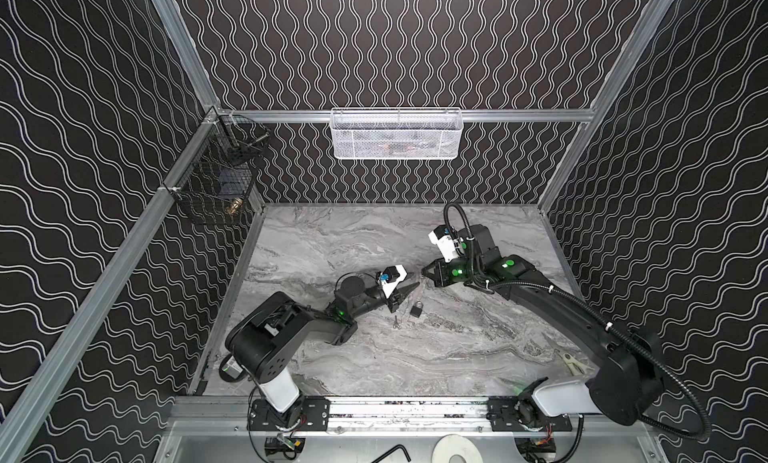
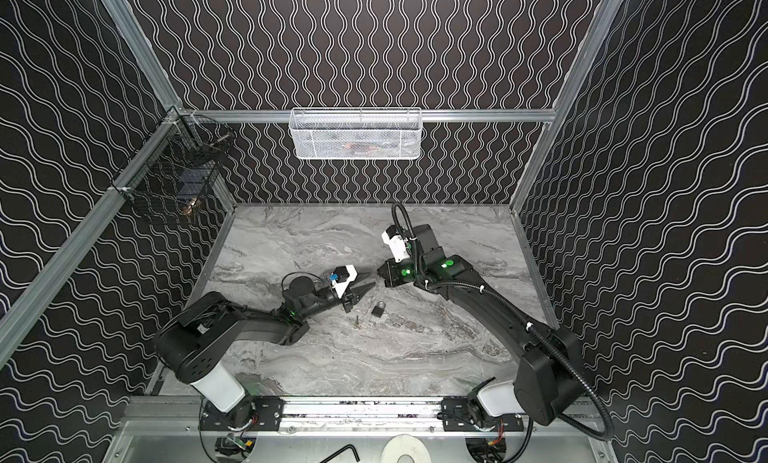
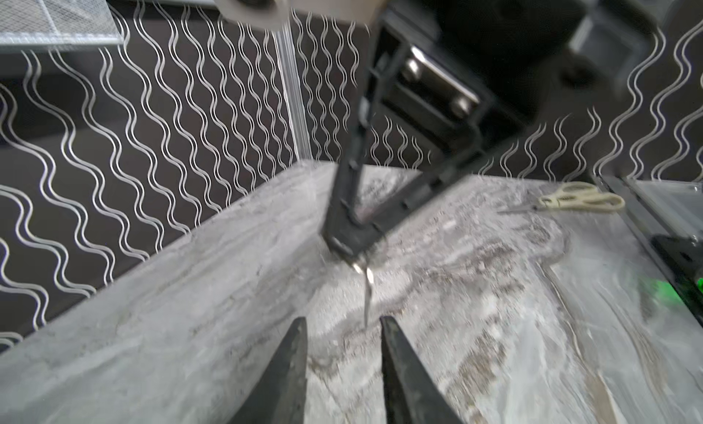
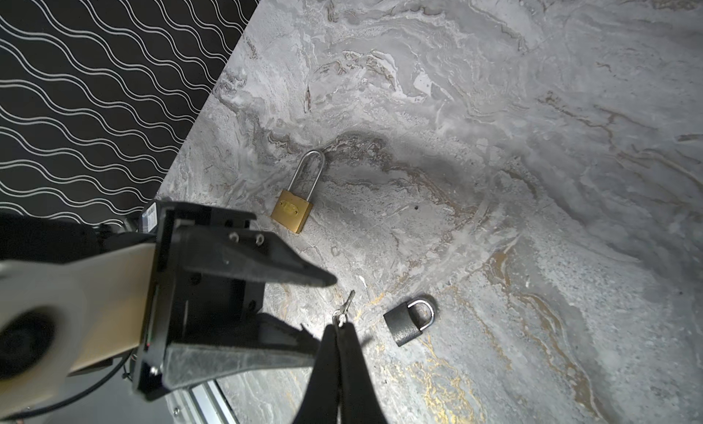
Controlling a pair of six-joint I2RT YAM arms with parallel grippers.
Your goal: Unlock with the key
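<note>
Nearest, at right side of table (image 1: 415, 369): scissors (image 1: 572, 362), lying flat. Mid-table: loose key (image 1: 397, 324) flat, dark padlock (image 1: 417, 310) just beyond it, shackle looks closed. Brass padlock (image 4: 291, 211) with long shackle, flat on table near left tool per right wrist view. Left tool (image 1: 414, 279) just past dark padlock, fingers apart, gripping nothing. Right tool (image 1: 424, 270) nearly tip to tip with it, clamped on key (image 4: 349, 300). Key off the table, blade sticking out past the fingertips, lined up with gap between left fingers in left wrist view. Back wall: white mesh basket (image 1: 395, 135). Black wire basket (image 1: 216, 182) in left corner.
</note>
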